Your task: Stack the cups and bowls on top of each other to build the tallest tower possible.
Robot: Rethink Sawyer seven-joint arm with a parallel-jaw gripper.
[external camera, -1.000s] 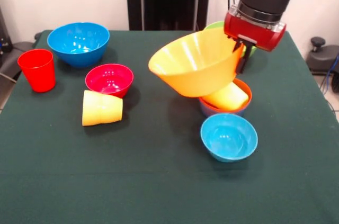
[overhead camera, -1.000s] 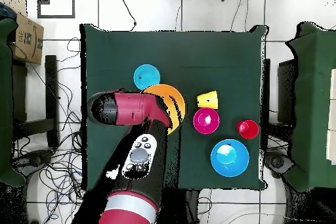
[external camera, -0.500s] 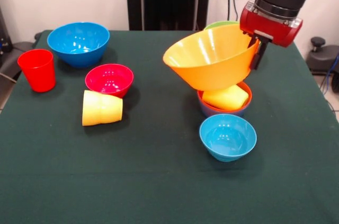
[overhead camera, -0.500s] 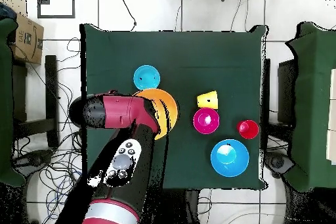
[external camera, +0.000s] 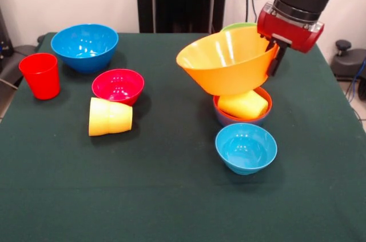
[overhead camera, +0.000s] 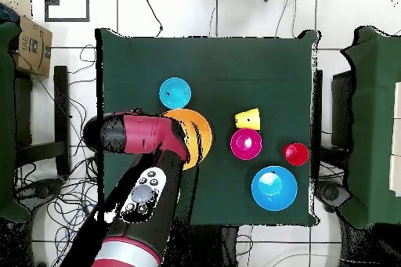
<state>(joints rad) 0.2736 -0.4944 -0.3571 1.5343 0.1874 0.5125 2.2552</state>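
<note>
the gripper [external camera: 273, 53] pinches the rim of the large yellow-orange plastic bowl [external camera: 226, 62], tilted above the orange-red bowl [external camera: 241, 117] — a small light-blue bowl [external camera: 246, 148] just beside.

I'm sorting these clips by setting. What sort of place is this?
Probably a robotics lab: a green-clothed table set with plastic bowls and cups, the robot arm's gripper holding a yellow-orange bowl, and loose cables across a tiled floor.
</note>
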